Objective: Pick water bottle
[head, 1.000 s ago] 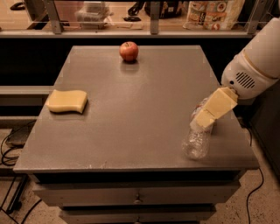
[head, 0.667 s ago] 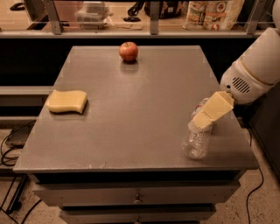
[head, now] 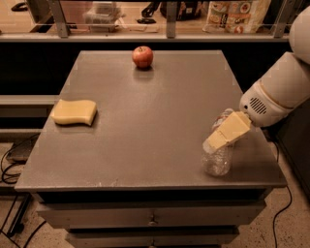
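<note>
Office break area, snack bags [head: 237, 14] on rear shelf [head: 145, 37], end effector [head: 219, 137] over grey table [head: 155, 121]

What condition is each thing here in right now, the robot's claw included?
water bottle: on the table near its front right corner, apparently lying on its side, not lifted.
gripper: low over the water bottle, right against it; whether it has hold cannot be told.
apple: whole, resting near the table's far edge, untouched.
sponge: lying flat near the left edge, untouched.
drawer: shut.
</note>
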